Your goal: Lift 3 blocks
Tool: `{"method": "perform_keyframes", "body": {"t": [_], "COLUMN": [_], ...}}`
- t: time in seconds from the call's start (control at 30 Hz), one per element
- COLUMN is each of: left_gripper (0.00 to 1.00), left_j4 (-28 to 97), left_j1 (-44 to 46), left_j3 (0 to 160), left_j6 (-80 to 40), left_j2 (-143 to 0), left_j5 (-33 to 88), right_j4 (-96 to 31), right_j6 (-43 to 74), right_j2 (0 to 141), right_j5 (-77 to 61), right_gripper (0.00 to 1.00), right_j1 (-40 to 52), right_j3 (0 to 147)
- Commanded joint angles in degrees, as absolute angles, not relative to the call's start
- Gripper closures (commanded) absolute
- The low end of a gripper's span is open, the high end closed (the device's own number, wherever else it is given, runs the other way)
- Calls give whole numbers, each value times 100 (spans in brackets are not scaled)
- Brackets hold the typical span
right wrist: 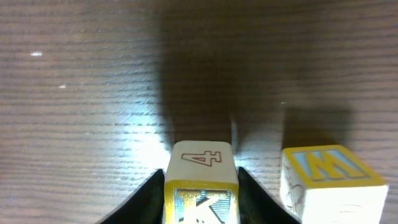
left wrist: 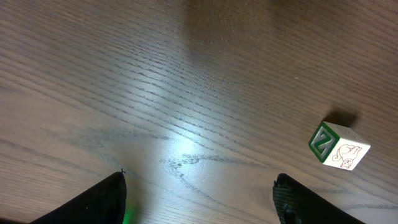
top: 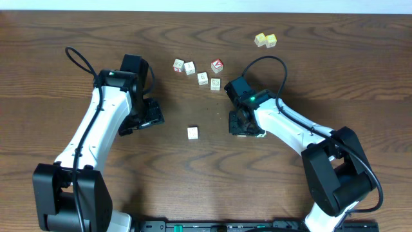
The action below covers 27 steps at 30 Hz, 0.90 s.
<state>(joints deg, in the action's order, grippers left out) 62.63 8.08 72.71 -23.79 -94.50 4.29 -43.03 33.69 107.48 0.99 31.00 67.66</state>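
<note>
The right gripper (right wrist: 200, 185) is clamping a whitish block (right wrist: 200, 158) that is showing a 4 on top and a yellow-framed K on its near face. Both fingers (right wrist: 153, 194) are lying flush against its sides with no gap showing. A yellow-framed block (right wrist: 333, 177) with a yellow letter on blue is sitting just beside it at 3 o'clock, apart from the finger.

The left gripper (left wrist: 200, 176) is hanging over the bare table (left wrist: 155, 93) with its jaws spread wide and nothing between them. A green-letter block (left wrist: 339, 146) is resting at 2 o'clock from it.

In the overhead view, that lone cube is sitting between the two arms. A red-faced cube (top: 217, 65) and four whitish cubes (top: 190, 67) are clustering at 12 o'clock from it. Two pale yellow cubes (top: 265, 40) are pairing up at 1 o'clock from the right arm, well apart.
</note>
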Motion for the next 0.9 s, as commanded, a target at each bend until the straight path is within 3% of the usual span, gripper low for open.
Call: {"method": "perform_keyframes", "body": {"t": [0.0, 0.27, 0.5, 0.53, 0.67, 0.87], "left_gripper": [24, 24, 24, 24, 24, 24], "left_j4": [6289, 6292, 6307, 6320, 6355, 6348], "left_j1": [801, 801, 801, 801, 801, 801], "left_j3": [7247, 7247, 7247, 7247, 7247, 7247], "left_j6": [-2390, -2390, -2390, -2390, -2390, -2392], "left_j2": [-9463, -9463, -9463, -9463, -9463, -9463], "left_j5": [360, 360, 360, 360, 360, 360], "right_j4": [-4307, -4670, -6333, -6521, -6818, -6204], "right_j6": [3420, 3258, 2718, 2517, 1529, 1540], "right_j2": [10683, 10600, 10584, 10584, 10602, 10602], "right_j5": [36, 58, 58, 43, -211, -425], "right_gripper": [57, 48, 43, 37, 34, 34], "right_j1": [3157, 3050, 2521, 2390, 2060, 1981], "right_j3": [6735, 7113, 8409, 8495, 8287, 7356]}}
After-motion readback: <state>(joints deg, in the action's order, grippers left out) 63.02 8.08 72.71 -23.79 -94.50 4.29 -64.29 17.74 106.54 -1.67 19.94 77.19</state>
